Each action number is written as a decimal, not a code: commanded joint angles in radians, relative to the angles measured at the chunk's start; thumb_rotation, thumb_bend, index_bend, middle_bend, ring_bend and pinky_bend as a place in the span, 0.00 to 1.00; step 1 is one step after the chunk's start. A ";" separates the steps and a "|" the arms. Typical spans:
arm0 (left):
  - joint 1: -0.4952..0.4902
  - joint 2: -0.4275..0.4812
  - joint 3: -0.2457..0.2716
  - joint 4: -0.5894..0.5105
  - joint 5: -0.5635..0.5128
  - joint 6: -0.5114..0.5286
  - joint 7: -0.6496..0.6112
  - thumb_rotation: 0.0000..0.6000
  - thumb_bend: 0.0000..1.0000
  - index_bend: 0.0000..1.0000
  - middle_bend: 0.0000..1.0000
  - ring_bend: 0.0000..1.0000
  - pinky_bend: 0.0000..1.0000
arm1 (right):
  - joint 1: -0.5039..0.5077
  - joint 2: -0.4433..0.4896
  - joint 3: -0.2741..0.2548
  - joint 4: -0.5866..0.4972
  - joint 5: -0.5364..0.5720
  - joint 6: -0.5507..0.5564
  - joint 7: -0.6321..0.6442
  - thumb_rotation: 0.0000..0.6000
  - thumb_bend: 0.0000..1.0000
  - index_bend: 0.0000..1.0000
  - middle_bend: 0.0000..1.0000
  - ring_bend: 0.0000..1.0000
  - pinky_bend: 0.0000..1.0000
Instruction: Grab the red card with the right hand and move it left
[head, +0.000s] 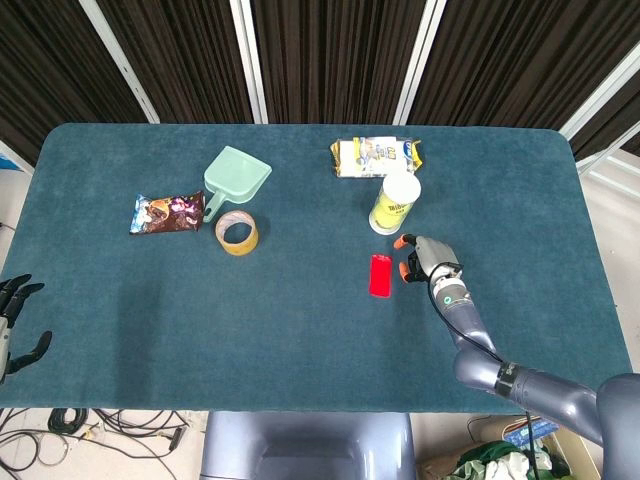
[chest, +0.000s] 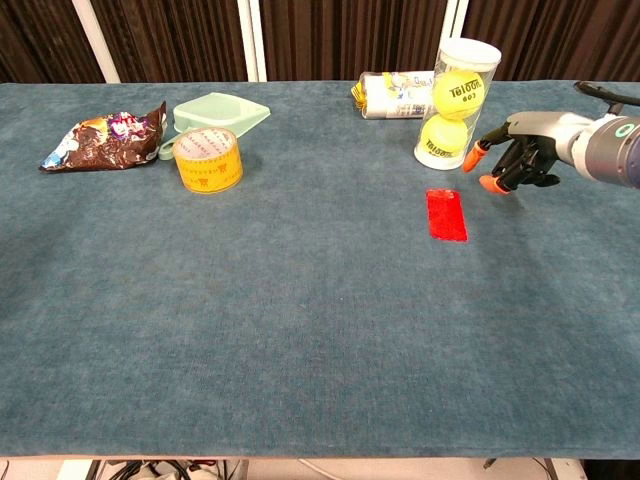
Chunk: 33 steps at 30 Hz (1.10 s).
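Only overhead: left robot hand (head: 14, 322).

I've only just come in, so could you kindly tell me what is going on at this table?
The robot's right hand hovers just right of a flat red card lying on the teal table, fingers apart, not touching it. A clear tube of yellow tennis balls stands just behind the card. The left hand idles at the table's near left edge, holding nothing. The grab has not yet happened.
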 joint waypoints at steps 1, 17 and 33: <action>0.000 0.000 0.000 0.000 0.000 -0.001 0.000 1.00 0.34 0.20 0.12 0.10 0.02 | 0.007 -0.012 -0.001 0.016 0.013 -0.013 -0.008 1.00 0.45 0.34 0.82 0.91 0.91; -0.001 0.001 -0.001 -0.004 -0.005 -0.004 0.002 1.00 0.34 0.20 0.12 0.10 0.02 | 0.011 -0.064 -0.001 0.072 0.015 -0.033 -0.005 1.00 0.45 0.36 0.82 0.92 0.92; -0.001 0.002 -0.001 -0.004 -0.006 -0.005 0.002 1.00 0.34 0.20 0.12 0.10 0.02 | 0.011 -0.097 0.007 0.100 -0.002 -0.044 0.003 1.00 0.24 0.41 0.82 0.92 0.92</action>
